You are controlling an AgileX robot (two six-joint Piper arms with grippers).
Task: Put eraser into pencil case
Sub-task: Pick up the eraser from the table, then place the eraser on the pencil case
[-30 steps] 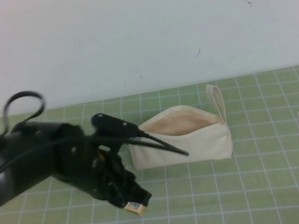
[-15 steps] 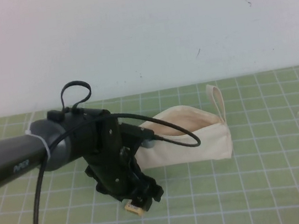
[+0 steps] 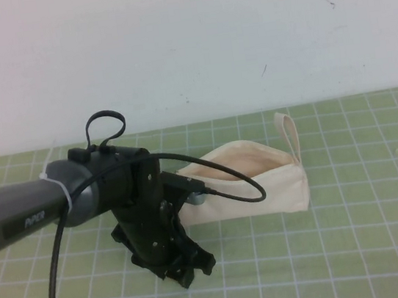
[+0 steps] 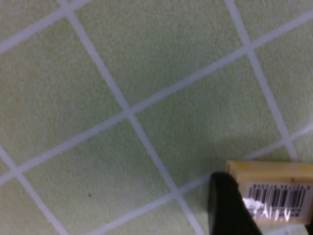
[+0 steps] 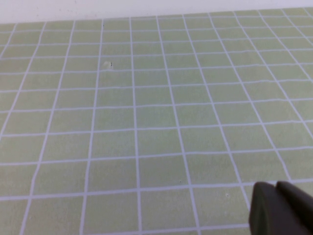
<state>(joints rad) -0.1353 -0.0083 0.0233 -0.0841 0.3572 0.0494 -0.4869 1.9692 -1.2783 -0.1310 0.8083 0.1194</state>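
Observation:
The pencil case (image 3: 263,184) is a cream pouch lying on the green grid mat, its mouth open upward and showing beige lining, with its loop strap (image 3: 287,133) at the right end. My left gripper (image 3: 187,271) points down at the mat just in front of the pouch's left end. In the high view its body hides the eraser. In the left wrist view the left gripper (image 4: 269,215) is shut on the tan-yellow eraser (image 4: 274,191), barcode label up, with a black finger (image 4: 226,208) against its end. My right gripper (image 5: 282,211) is shut and empty over bare mat.
A white wall (image 3: 184,40) runs behind the mat's far edge. The left arm's black cable (image 3: 222,183) loops across the front of the pouch's left half. Open mat (image 3: 361,245) lies to the right of and in front of the pouch.
The left arm has swung round and come down. The eraser showed under the gripper tips before; now the gripper body hides it in the high view. The pouch has not moved.

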